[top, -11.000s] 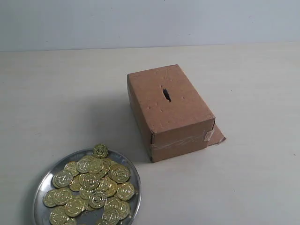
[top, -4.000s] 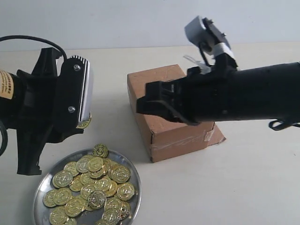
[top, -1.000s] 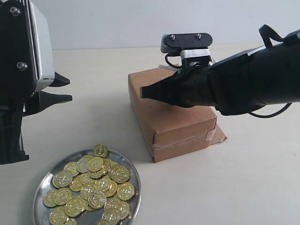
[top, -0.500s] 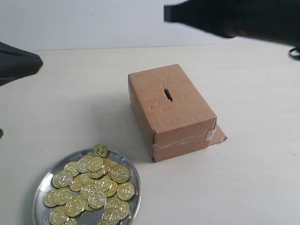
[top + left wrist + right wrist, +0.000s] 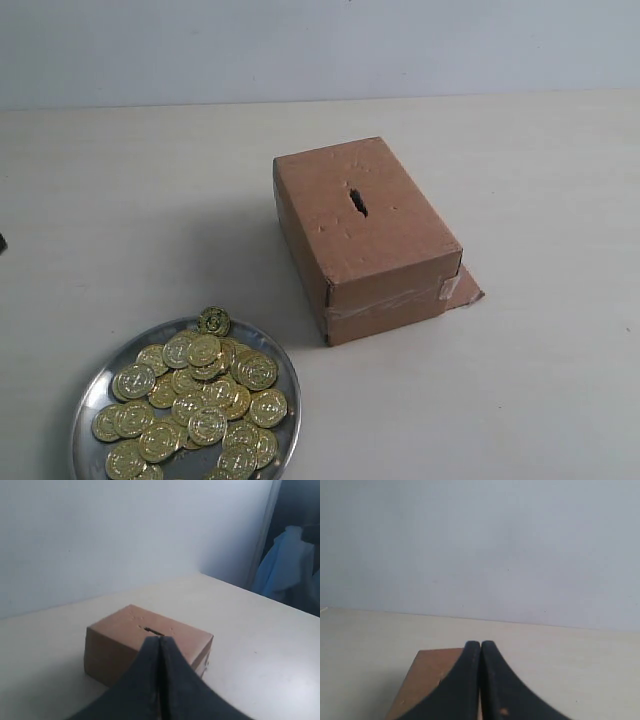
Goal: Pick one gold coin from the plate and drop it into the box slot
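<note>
Holding the left gripper [image 5: 159, 640] fully closed, dark fingers [image 5: 147, 672] pressing flat against each other and clamping nothing, tips pointing toward the brown cardboard box [image 5: 112, 647], the slot [image 5: 151, 630] showing on its top face just past them. Holding the right gripper [image 5: 480, 644] closed the same way, gripping nothing, aiming over one brown corner of the box toward a plain pale wall [image 5: 480, 545]. Looking, in the exterior view, at the box lying on the pale table [image 5: 540, 390] a little right of centre, dented top facing up, the short, dark, ragged slot cutting through the middle of that top. Noting clear tape [image 5: 385, 303] crossing the near end and a small flap [image 5: 466, 292] jutting out at the base by the right-hand corner. Finding the round silver plate [image 5: 92, 395] sitting at the lower left, near the box but apart from it, cropped by the bottom edge. Seeing gold coins [image 5: 195, 400] heaping across the plate and overlapping, one single coin [image 5: 213, 320] perching at the far rim. Catching a blue cloth [image 5: 285, 565] hanging in the background of the left wrist view.
</note>
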